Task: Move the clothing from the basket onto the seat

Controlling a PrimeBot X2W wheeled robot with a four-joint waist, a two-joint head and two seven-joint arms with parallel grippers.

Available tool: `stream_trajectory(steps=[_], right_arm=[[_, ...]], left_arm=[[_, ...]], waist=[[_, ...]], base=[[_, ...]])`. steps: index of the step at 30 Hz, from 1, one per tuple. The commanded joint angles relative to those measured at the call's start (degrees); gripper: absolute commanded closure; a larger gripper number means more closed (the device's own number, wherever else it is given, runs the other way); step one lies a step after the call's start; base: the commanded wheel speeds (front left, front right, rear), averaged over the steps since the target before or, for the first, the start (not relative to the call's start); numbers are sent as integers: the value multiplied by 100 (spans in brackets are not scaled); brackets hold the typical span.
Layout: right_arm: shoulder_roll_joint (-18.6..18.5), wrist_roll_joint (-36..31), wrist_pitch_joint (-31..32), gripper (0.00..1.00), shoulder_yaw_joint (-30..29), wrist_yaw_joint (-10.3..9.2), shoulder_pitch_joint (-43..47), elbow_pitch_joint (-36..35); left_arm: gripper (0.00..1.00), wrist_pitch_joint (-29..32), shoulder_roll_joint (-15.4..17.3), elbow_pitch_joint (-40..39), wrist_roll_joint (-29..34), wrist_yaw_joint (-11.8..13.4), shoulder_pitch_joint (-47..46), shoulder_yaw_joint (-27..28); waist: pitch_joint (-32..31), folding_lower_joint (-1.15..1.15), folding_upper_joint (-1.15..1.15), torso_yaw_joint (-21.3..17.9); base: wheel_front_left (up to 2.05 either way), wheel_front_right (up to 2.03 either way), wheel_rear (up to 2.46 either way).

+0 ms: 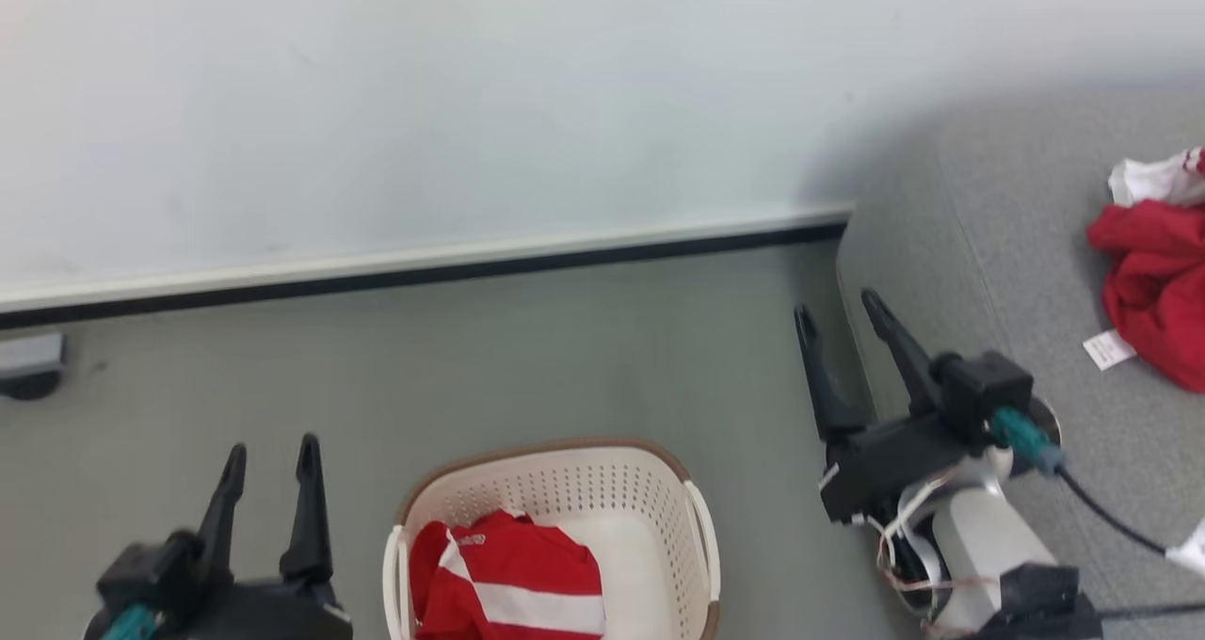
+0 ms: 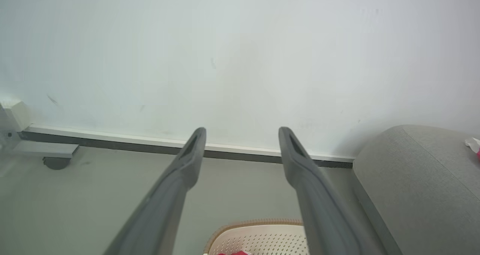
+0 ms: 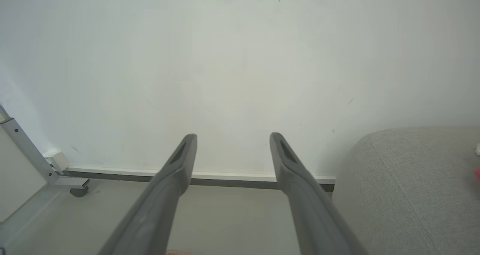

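Two garments: striped garment (image 1: 513,584) lies bunched in the basket (image 1: 565,452), against its left wall. The red heap (image 1: 1153,282) lies on the seat (image 1: 998,245), well right of the basket. By my read you're half done.
left gripper (image 1: 271,450): jaws wide and empty, just left of the basket, fingers aimed past it at the wall (image 1: 471,104). It's the arm nearest the striped garment, so I'd use it for the next pick.
right gripper (image 1: 836,303): jaws wide and empty, right of the basket and beyond its far rim, at the seat's rounded edge. It sits between source and target.
basket: upright on the floor (image 1: 565,358) with an open top and its right half bare. You can get in from above.
seat: right of the basket with a strip of floor between. Bare cushion lies nearer the basket than the red heap does.
around: dark skirting (image 1: 471,268) runs beyond the basket. A grey caster foot (image 1: 28,367) is far left of it and no concern.
in the way: your right arm and its black cable (image 1: 1101,508), which trails over the seat right of the basket. The basket's high wall and right handle (image 1: 701,527) could snag fabric on the lift.
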Motion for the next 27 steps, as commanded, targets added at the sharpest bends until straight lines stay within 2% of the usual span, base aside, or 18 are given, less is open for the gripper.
stream_trajectory(steps=[1, 8, 17, 27], right_arm=[[82, -104, -3, 0, -124, -1, 397, -201], [191, -331, -3, 0, -367, -1, 1159, -887], [232, -563, -3, 0, -547, -1, 2088, -1280], [228, -815, -3, 0, -427, -1, 2650, -1698]], left_arm=[[0, -20, -96, -212, 255, -104, 437, 205], [0, -19, -183, -779, 818, -407, 1164, 565], [0, -19, -597, -1394, 1373, -797, 2005, 1006], [0, -19, -811, -1432, 1714, -943, 2297, 1080]], waist=[[-585, 1, 1, 318], [-814, 1, 1, 293], [-1035, 1, 1, 222], [-1077, 1, 1, 120]], base=[[0, 0, 0], [0, 0, 0], [0, 0, 0], [0, 0, 0]])
